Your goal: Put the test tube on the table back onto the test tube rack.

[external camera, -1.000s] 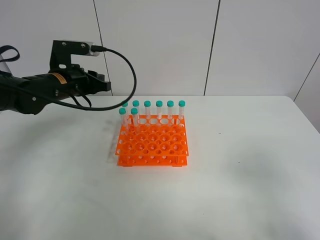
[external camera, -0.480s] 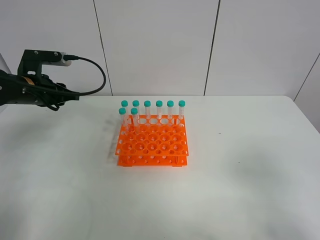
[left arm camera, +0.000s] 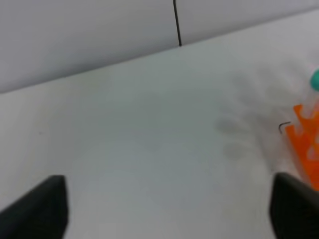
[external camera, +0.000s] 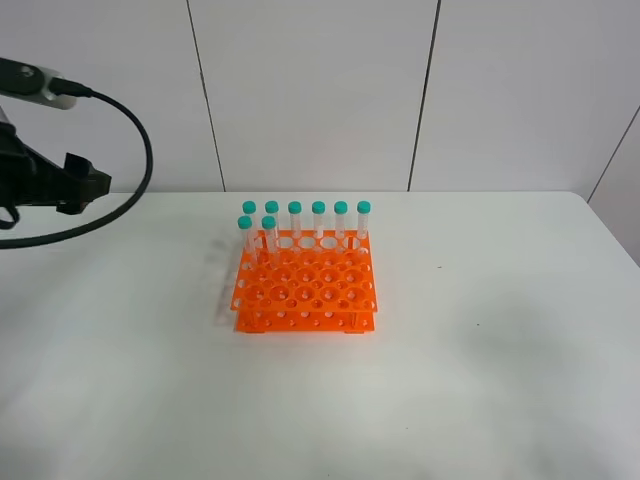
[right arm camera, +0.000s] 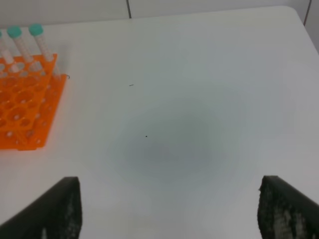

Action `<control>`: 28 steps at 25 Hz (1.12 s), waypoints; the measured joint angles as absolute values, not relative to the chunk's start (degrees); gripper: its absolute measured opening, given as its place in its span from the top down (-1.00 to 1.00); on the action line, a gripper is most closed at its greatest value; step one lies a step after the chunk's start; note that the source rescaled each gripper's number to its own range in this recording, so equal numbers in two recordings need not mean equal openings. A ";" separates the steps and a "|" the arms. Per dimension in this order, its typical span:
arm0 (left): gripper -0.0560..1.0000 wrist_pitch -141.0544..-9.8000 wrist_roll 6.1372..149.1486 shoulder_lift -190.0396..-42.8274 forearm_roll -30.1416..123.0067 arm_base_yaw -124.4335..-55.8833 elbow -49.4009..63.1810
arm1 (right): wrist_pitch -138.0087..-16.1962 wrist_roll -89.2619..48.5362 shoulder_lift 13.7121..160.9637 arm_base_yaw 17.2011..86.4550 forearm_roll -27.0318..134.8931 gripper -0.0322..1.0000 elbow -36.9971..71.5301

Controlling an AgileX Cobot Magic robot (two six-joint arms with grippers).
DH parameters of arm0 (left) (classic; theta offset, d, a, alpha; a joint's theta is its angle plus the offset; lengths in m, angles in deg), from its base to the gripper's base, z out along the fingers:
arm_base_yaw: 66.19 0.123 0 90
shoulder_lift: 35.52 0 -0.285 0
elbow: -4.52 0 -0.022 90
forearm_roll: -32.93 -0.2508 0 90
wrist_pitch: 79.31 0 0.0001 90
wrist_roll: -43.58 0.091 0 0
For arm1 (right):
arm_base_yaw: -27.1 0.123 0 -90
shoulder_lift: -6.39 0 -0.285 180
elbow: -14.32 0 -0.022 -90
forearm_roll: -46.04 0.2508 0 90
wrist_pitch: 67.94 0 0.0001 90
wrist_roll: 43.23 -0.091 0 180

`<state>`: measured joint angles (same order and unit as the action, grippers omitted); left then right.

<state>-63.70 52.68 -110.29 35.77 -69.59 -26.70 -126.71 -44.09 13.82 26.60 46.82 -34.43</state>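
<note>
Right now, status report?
Both jaws open, empty. Eight tubes standing in the rack. No tube seen on the table. Nothing in the way.

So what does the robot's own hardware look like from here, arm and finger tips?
The left arm is matte black and blocky, with a light grey plug on top feeding a thick black cable that loops down beside it. In the wrist views, each gripper shows only two dark, square-edged fingertips at the picture's corners. No markings are readable.

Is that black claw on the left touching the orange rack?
Apart. The exterior high view shows the left gripper raised at the far left edge, with bare white table between it and the orange rack.
</note>
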 joint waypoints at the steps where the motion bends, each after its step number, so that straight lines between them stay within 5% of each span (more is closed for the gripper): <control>1: -0.91 -60.69 52.68 -107.68 35.77 -69.59 -26.77 | -126.71 -44.09 13.82 26.60 46.82 -0.48 -34.43; 21: -1.00 -15.39 50.14 -56.76 42.90 -69.59 -26.77 | -126.71 -44.09 13.82 26.60 46.82 -0.48 -34.43; 28: -1.00 -12.80 49.61 -48.38 40.61 -69.59 -33.10 | -126.71 -44.09 13.82 26.60 46.82 -0.48 -34.43</control>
